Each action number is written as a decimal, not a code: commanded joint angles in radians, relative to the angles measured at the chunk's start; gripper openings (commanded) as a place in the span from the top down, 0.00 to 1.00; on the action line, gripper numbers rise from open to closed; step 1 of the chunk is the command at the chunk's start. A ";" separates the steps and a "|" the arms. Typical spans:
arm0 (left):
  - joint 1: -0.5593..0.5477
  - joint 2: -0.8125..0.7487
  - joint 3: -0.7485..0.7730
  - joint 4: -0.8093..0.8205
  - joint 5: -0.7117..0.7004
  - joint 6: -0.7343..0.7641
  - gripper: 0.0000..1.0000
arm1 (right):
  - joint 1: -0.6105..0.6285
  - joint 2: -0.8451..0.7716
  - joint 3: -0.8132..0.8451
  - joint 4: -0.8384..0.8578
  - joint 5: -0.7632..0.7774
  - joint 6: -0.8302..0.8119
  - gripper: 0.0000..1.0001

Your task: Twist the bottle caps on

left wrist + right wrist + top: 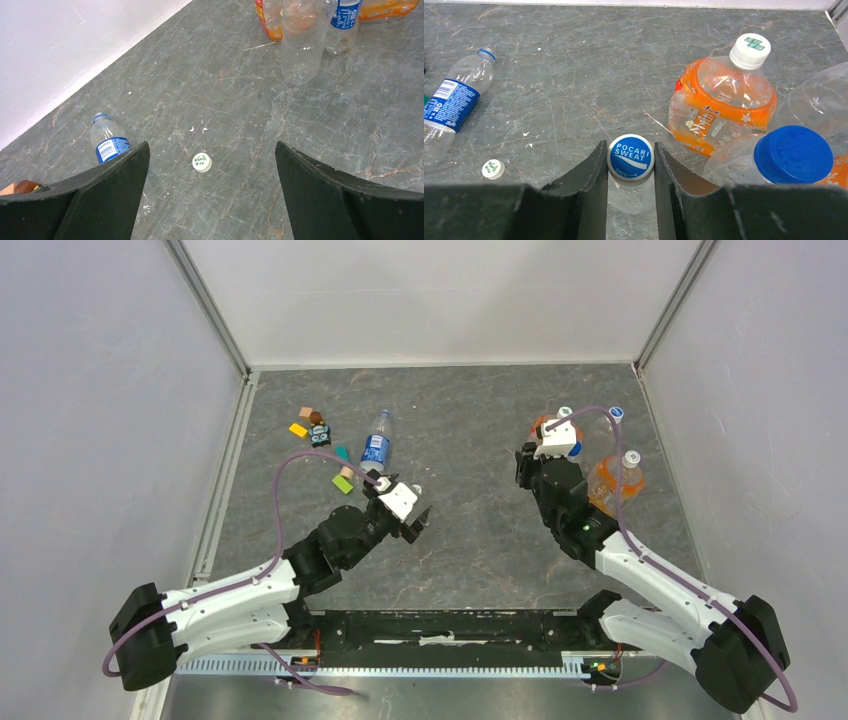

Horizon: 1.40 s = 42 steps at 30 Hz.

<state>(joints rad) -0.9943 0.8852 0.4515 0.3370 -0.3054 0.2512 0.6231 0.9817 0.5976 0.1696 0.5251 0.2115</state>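
Left tool point(211, 146), spread wide, hovers over a white bottle cap point(202, 162) on the tabletop point(240, 100), near the lying blue-labelled bottle point(110, 145). Right tool point(630, 148) clamps a blue cap point(630, 162). Likely step: cap pickup, needing a centred descent and pinch.

Top cam, wrist cams, shared cap point(202, 162)

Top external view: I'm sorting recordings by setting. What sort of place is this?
Probably a lab robot test cell: a grey stone-patterned table walled by plain white panels on metal posts, the left arm and right arm bolted at its near edge, and scattered practice props such as toy blocks.
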 commanded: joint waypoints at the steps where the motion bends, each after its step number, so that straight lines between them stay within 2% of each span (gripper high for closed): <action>1: 0.003 -0.005 0.026 0.023 0.011 0.026 0.00 | -0.004 0.008 0.016 0.016 -0.010 0.003 0.69; 8: 0.004 -0.005 0.027 0.021 0.015 0.028 0.00 | -0.003 0.002 0.025 0.001 -0.010 -0.002 0.60; 14: 0.003 -0.003 0.029 0.020 0.016 0.028 0.00 | -0.004 -0.012 0.043 -0.016 -0.027 -0.020 0.46; 21: 0.003 -0.001 0.029 0.016 0.020 0.028 0.00 | -0.004 -0.030 0.069 -0.032 -0.055 -0.040 0.40; 29: 0.003 0.005 0.034 0.004 0.012 0.021 0.00 | -0.004 -0.074 0.112 -0.081 -0.083 -0.072 0.28; 37: 0.004 0.041 0.081 -0.082 -0.049 -0.004 0.00 | -0.003 -0.178 0.134 -0.129 -0.153 -0.096 0.12; 42: 0.025 0.079 0.135 -0.168 -0.092 -0.043 0.01 | -0.004 -0.201 0.169 -0.218 -0.229 -0.120 0.08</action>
<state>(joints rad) -0.9913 0.9421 0.5133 0.2260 -0.3416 0.2501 0.6231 0.8005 0.7040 0.0181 0.3710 0.1257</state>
